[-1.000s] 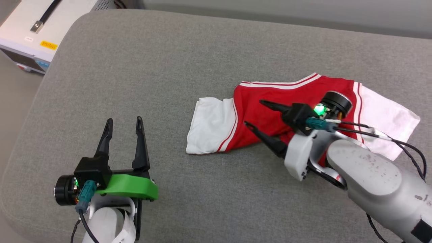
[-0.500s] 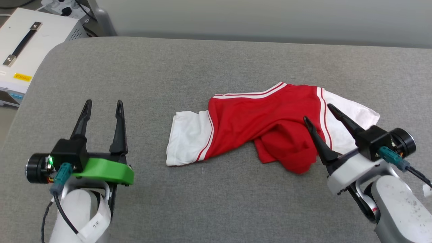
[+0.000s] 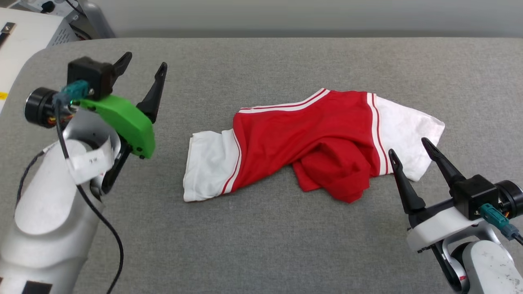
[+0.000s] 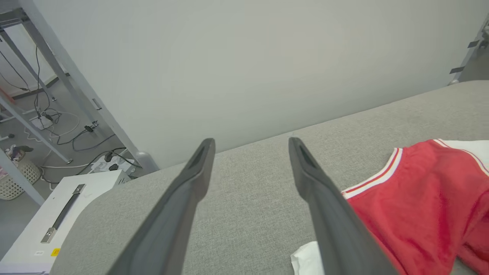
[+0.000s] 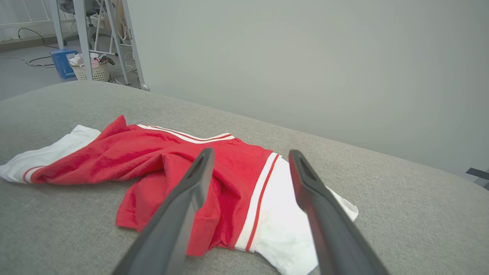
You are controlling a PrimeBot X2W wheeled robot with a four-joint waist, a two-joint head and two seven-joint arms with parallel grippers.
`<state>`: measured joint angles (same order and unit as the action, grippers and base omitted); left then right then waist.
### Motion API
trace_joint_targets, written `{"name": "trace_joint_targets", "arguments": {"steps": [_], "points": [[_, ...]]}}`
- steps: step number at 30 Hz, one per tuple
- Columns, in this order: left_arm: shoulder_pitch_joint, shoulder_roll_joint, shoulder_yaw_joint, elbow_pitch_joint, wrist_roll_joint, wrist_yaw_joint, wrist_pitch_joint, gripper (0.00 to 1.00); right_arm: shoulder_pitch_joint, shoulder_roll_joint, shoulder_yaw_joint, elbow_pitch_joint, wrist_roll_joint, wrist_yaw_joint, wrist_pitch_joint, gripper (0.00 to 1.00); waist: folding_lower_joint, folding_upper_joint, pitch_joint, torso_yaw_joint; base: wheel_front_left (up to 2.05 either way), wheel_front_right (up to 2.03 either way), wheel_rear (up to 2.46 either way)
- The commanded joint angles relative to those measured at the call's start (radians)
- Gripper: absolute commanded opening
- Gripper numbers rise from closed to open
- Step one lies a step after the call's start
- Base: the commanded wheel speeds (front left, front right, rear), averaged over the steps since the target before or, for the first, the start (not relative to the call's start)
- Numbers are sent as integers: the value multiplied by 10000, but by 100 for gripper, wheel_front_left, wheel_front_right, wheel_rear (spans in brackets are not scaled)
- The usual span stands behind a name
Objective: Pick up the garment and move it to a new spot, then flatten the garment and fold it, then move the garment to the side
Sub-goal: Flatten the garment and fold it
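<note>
White case point(image 3: 24, 36): sits off the rounded corner of the padded surface, beyond the outer side of the left gripper; its lid is shut, with a dark strap handle along the top.
Basket point(image 5: 91, 70): a pale woven basket on the floor, far ahead and to the left of the right gripper's fingertips in the right wrist view. It holds a heap of crumpled pale and pink items too small to name. A blue box point(image 5: 63, 63) stands just beside it.
Left gripper point(image 3: 145, 62): raised above the surface on a bent pale forearm, with a green bracket beneath its black fingers. The fingers angle up and inward toward the garment, spread wide with nothing between them.
Grey surface point(image 3: 261, 245): a padded fabric top lying under both grippers.
Garment point(image 3: 310, 134): the red T-shirt with white sleeves and striped trim lies crumpled on the surface between the two grippers. It is well apart from the left one and near the right one. One white sleeve reaches toward the left gripper, and the other lies just ahead of the right fingertips. The red body is bunched into a fold on the right gripper's side.
Right gripper point(image 3: 408, 147): raised above the surface at the near right, its fingers pointing forward at the white sleeve. They are spread wide and hold nothing; the tips are clear of the cloth.
</note>
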<state>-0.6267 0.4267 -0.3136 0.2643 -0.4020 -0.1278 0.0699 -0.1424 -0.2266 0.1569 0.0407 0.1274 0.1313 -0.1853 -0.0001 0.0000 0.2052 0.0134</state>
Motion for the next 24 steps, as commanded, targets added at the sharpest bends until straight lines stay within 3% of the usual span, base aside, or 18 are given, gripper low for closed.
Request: {"name": "trace_joint_targets", "arguments": {"steps": [1,8,12,24], "points": [[-466,251,-404,84,-420,-26,549,100,144,26,-33,-139,-129,-6,91,100,1,0,231,-189,0,0,0],[-1910,1043,-2717,762,-2487,-27,4101,100,23,-26,-86,-470,-207,-6,301,100,1,0,729,-494,0,0,0],[-2416,1265,-3867,977,-3318,-28,5408,100,-131,-27,-83,-529,-204,-6,370,100,1,0,1027,-653,0,0,0],[-3418,1461,-6412,2645,-3996,-28,6209,100,-696,-16,165,-366,-142,-6,350,100,1,0,1954,-1092,0,0,0]]}}
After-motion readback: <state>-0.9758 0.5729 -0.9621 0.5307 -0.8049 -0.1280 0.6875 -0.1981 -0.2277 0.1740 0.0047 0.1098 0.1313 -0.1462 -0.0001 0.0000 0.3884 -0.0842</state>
